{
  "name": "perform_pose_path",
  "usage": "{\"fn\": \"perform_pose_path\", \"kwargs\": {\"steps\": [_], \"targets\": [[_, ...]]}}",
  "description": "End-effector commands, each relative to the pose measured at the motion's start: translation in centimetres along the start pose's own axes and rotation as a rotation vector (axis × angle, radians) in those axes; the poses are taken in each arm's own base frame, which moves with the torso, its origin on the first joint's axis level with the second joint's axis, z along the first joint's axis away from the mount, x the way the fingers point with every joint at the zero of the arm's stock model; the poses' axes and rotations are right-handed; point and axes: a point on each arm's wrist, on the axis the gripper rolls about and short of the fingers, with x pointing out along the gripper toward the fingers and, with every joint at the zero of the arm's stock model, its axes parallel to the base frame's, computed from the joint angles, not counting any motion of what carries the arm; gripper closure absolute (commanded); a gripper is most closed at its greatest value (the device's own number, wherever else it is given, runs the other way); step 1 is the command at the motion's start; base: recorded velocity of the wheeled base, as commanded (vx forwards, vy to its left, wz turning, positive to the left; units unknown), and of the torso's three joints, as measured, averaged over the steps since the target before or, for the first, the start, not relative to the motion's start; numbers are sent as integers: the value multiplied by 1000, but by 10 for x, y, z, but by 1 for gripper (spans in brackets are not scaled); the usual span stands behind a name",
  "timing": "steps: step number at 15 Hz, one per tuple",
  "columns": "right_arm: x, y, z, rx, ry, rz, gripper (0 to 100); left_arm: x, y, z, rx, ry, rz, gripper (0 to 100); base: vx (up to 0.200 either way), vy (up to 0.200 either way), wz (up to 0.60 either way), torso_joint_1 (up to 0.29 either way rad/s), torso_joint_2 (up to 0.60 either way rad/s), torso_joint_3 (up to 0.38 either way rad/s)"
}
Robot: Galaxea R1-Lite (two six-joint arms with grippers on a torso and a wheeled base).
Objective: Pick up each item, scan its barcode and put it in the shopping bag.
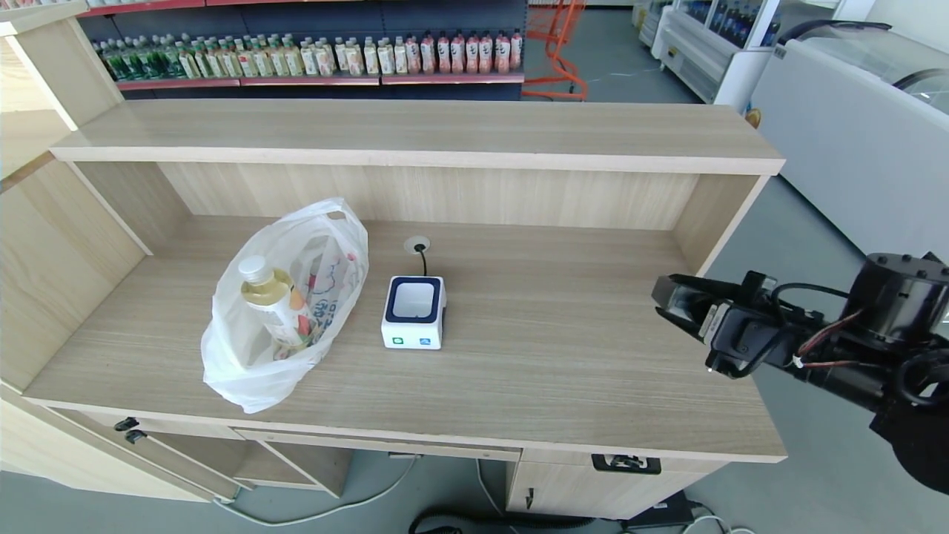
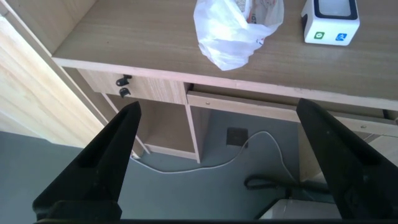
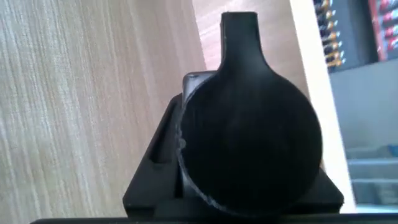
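Note:
A white plastic shopping bag [image 1: 285,311] lies on the wooden counter [image 1: 563,348] at the left, with a capped bottle of yellow drink [image 1: 270,297] and colourful packets inside. Right of it stands the white barcode scanner [image 1: 414,311] with a dark-framed window on top. My right gripper [image 1: 663,297] hovers at the counter's right end, pointing left toward the scanner, partly closed on a black item. My left gripper [image 2: 214,162] hangs below the counter's front edge, open and empty. Beyond it, the left wrist view catches the bag [image 2: 233,31] and the scanner [image 2: 329,22].
A raised wooden ledge [image 1: 415,133] runs along the back, and side walls [image 1: 715,215] close the counter at both ends. The scanner's cable drops through a hole [image 1: 417,245] behind it. Drawers [image 2: 249,102] and a floor cable [image 2: 205,163] lie under the front edge.

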Motion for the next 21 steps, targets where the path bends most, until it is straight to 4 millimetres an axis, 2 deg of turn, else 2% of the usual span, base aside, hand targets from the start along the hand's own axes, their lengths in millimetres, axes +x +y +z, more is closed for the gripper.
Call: {"fn": "perform_pose_path", "kwargs": {"steps": [1, 3, 4, 6, 8, 11, 21], "targets": [[-6, -7, 18, -338, -220, -14, 100, 0, 0, 0, 0, 2, 1, 0, 0, 0, 0, 0, 0, 0], [5, 6, 44, -687, -506, -47, 100, 0, 0, 0, 0, 2, 1, 0, 0, 0, 0, 0, 0, 0], [9, 11, 61, -804, -599, -87, 100, 0, 0, 0, 0, 2, 1, 0, 0, 0, 0, 0, 0, 0], [16, 30, 99, -927, -813, -153, 100, 0, 0, 0, 0, 2, 1, 0, 0, 0, 0, 0, 0, 0], [21, 47, 122, -982, -1011, -210, 100, 0, 0, 0, 0, 2, 1, 0, 0, 0, 0, 0, 0, 0], [18, 50, 133, -1046, -1149, -309, 100, 0, 0, 0, 0, 0, 1, 0, 0, 0, 0, 0, 0, 0], [21, 55, 133, -1060, -1163, -314, 100, 0, 0, 0, 0, 2, 1, 0, 0, 0, 0, 0, 0, 0]]}}
